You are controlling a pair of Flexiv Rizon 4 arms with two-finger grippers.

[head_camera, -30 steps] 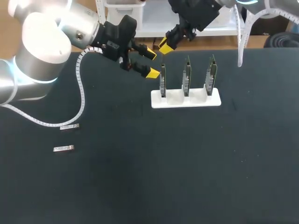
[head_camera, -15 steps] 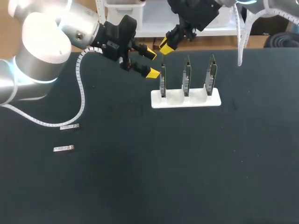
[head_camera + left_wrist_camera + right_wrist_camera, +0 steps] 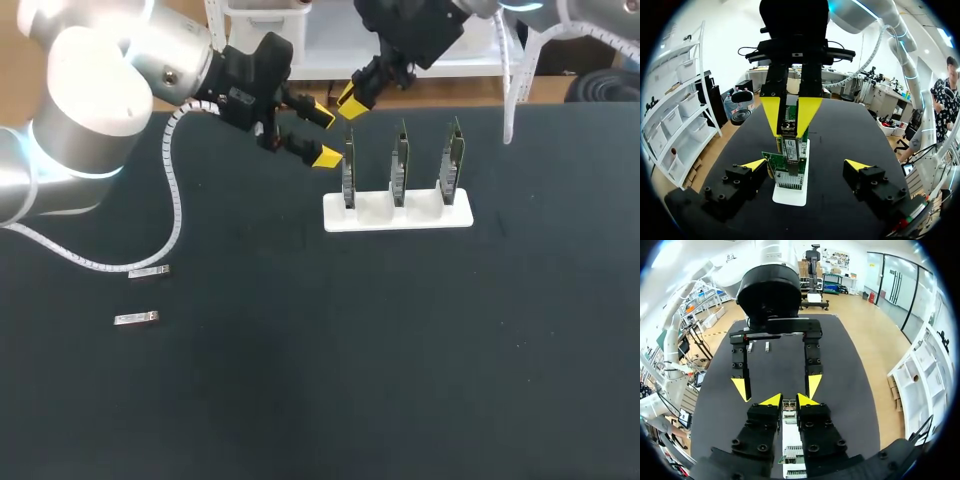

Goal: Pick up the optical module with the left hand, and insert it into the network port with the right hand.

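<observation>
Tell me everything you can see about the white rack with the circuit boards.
The white rack is a flat, oblong, plastic-looking block lying on the black table toward its far edge. Three green circuit boards stand upright in it in a row. The right gripper, shut on the optical module, is above the leftmost board; the open left gripper is beside it.

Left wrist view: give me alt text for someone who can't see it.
The right tool hangs ahead, its yellow tips closed on a small silver module at the top of a green circuit board standing in a white holder on a black table. The left tool is open and empty, facing the board.
</observation>
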